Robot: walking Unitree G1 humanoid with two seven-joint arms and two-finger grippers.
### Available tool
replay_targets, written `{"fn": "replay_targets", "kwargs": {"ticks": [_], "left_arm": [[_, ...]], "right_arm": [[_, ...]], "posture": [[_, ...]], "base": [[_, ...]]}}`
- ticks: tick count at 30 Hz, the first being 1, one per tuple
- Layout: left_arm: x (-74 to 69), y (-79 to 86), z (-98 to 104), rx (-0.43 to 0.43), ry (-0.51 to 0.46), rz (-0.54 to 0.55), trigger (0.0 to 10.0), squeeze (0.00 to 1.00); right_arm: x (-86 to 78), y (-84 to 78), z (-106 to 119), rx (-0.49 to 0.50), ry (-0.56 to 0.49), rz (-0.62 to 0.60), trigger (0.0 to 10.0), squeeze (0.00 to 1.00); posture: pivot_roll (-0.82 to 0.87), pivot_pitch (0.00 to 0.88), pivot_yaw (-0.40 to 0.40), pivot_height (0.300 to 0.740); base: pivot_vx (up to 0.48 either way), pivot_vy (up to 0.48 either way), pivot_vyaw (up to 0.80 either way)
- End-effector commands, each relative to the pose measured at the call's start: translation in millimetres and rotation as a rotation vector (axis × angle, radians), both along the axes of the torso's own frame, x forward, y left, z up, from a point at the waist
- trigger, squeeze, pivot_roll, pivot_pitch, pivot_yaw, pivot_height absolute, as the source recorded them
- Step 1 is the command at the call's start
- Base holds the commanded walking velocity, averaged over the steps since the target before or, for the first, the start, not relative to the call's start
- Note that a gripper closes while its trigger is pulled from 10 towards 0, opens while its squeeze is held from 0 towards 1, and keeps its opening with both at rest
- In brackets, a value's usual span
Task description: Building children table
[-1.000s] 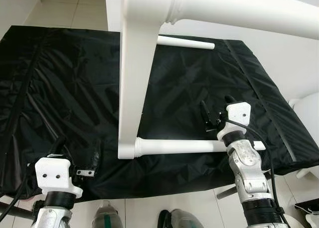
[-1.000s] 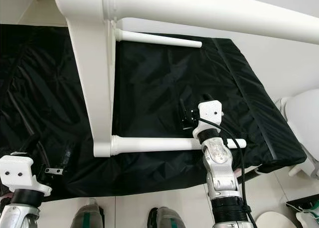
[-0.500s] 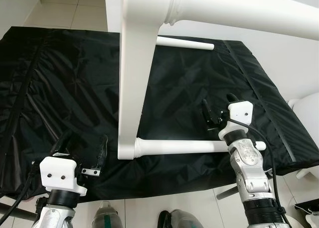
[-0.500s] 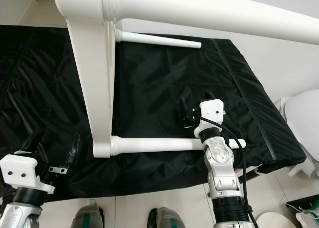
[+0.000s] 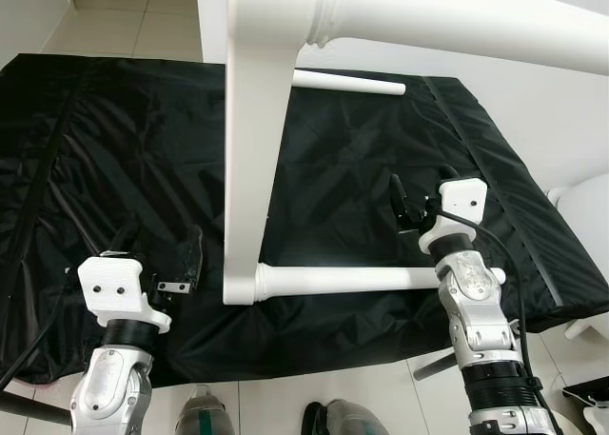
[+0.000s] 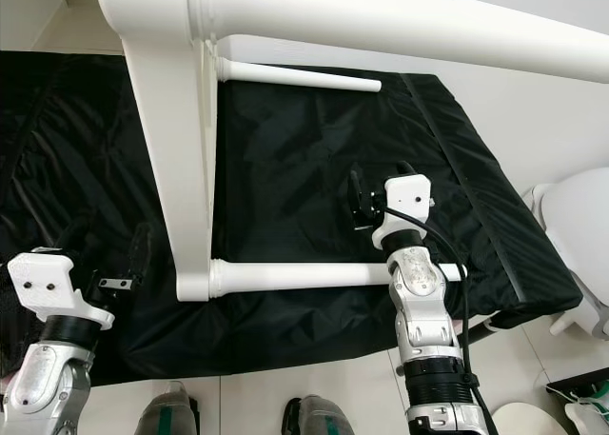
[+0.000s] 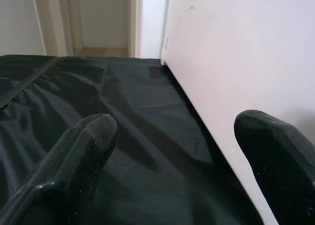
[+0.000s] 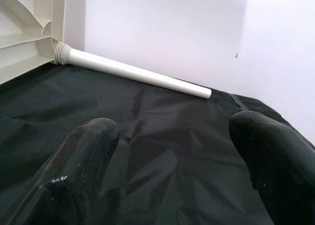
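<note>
The table (image 5: 249,159) is plain white all over: its top, its legs and the leg (image 5: 343,280) lying nearest. It stands on a black sheet (image 5: 105,159) with a faint sheen and pale creases, crossed by darker seam bands. The floor (image 5: 124,16) is pale beige tile with thin grey joints, and the wall (image 5: 561,121) is white. Both arms are silver with white wrist housings; the left gripper (image 5: 157,254) and right gripper (image 5: 419,192) have matt black fingers.

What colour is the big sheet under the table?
Black, a shiny crinkled black sheet; the left eye view shows it best.
</note>
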State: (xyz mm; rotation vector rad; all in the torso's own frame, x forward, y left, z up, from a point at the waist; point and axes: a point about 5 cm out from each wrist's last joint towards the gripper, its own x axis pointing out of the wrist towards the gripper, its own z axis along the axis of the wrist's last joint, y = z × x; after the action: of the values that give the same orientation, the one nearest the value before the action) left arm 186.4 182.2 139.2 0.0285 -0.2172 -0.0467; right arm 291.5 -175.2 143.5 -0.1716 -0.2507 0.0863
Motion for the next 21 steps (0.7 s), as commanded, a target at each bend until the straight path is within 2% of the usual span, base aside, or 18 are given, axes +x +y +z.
{"fn": "replay_targets", "kwargs": {"ticks": [1, 21], "left_arm": [[-0.5, 0.8, -4.3, -0.016, 0.027, 0.012, 10.0, 0.00], [3.6, 1.9, -5.1, -0.034, 0.053, 0.007, 10.0, 0.00]], "right_arm": [[-1.6, -7.4, -5.2, -0.007, 0.016, -0.034, 10.0, 0.00], [-2.5, -5.6, -7.7, -0.002, 0.019, -0.042, 10.0, 0.00]], "posture": [[0.11, 0.046, -0.066, 0.740], [0.10, 0.051, -0.060, 0.740]], "base": [[0.000, 0.000, 0.00], [0.000, 0.000, 0.00]]}}
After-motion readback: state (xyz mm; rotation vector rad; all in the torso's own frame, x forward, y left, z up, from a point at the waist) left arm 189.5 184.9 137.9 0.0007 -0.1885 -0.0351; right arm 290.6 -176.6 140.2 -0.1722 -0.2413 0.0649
